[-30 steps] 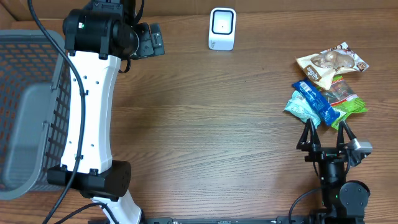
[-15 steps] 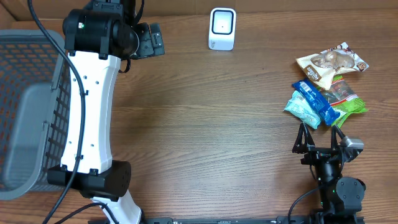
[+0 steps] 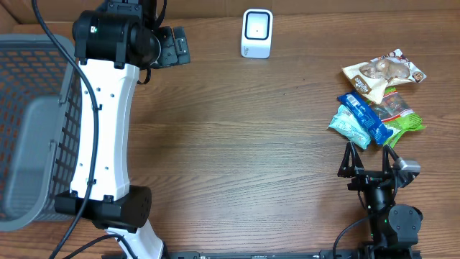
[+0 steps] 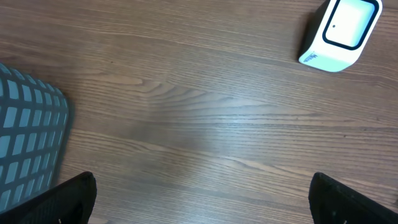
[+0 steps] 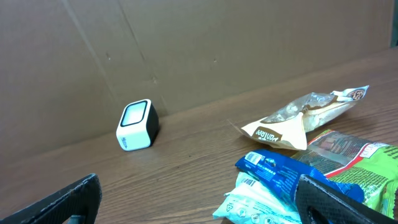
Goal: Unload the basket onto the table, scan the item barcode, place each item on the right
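Broadly, open wood runs across the desk (image 3: 237, 144) between the grey basket (image 3: 29, 122) at its left edge and the snack packets (image 3: 377, 108) heaped near its right edge. The white scanner (image 3: 256, 33) stands by the far edge. The right jaws gape fully, empty, just short of the blue packet (image 3: 365, 119). The left jaws spread wide too, holding nothing, between basket and scanner.

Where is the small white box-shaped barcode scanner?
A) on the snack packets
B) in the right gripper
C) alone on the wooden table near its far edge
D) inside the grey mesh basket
C: the small white box-shaped barcode scanner stands by itself on the wooden table, apart from the pile of snack packets and the grey mesh basket.
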Available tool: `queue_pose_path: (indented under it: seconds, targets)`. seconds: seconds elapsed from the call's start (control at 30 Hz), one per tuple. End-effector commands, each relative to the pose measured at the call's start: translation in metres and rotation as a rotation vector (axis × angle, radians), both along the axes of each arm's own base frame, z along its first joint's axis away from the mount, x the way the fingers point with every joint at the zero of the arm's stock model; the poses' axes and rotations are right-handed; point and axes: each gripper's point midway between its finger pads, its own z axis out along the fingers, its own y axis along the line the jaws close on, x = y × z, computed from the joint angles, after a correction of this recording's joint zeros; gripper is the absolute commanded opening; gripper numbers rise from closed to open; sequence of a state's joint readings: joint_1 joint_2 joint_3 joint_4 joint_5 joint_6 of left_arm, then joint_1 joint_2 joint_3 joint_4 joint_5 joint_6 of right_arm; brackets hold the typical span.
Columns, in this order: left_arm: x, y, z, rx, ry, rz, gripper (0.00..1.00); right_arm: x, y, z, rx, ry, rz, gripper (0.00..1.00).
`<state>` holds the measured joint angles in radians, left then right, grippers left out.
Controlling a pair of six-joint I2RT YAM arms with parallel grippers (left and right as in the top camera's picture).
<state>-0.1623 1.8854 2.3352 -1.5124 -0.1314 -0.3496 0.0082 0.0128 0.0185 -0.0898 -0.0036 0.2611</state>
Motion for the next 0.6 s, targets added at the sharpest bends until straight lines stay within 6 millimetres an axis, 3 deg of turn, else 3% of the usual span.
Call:
queue_pose_path:
  seconds: [0.0, 0.3, 0.43, 0.57]
  targets:
    - [0.000, -0.001, -0.001, -0.009, 0.000, 0.013, 1.00, 0.000, 0.001, -0.002, 0.001, -0.005, 0.004, 1.00]
    - [-0.002, 0.006, 0.005, 0.039, -0.013, 0.006, 1.00, 0.000, 0.001, -0.002, 0.001, -0.005, 0.004, 1.00]
    - [-0.010, 0.013, 0.031, 0.057, -0.101, 0.016, 1.00, 0.000, 0.001, -0.002, 0.001, -0.005, 0.004, 1.00]
    - [-0.014, -0.002, 0.066, 0.034, -0.289, -0.142, 1.00, 0.000, 0.001, -0.002, 0.001, -0.005, 0.004, 1.00]
